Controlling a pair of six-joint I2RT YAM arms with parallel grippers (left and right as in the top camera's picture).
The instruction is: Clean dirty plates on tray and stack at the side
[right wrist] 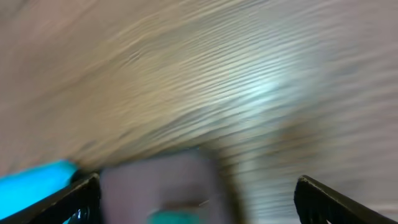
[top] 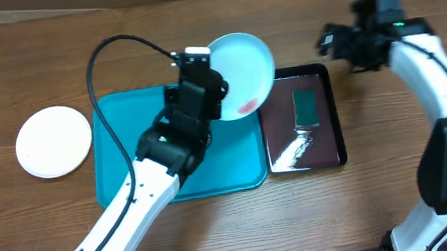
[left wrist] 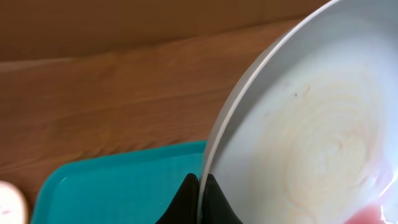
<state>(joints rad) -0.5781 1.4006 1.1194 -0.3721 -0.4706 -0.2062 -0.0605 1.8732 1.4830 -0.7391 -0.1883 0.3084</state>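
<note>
Pale-blue plate (top: pixel 242 68): red smear (top: pixel 248 106) near its lower edge, held tilted above the far right corner of the turquoise tray (top: pixel 126 162). Left gripper (left wrist: pixel 200 190): pinched on the plate's rim. Right gripper (top: pixel 334 41): spread wide, empty, well apart. Risk: with an edge-only hold, the plate may pivot or slip when wiped.

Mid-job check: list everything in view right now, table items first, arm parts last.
round white plate: one, white, on the table left of the turquoise tray
round light blue plate: one, light blue with a red-brown smear, tilted above the turquoise tray's far right corner
large turquoise rectangular plastic tray: one, turquoise, table centre
small black glossy rectangular tray: one, black, right of the turquoise tray
dark green rectangular sponge: one, green, in the black tray
wooden table: one, brown
left pincer: one, black, shut on the blue plate's rim
right pincer: one, black, open, empty
</note>
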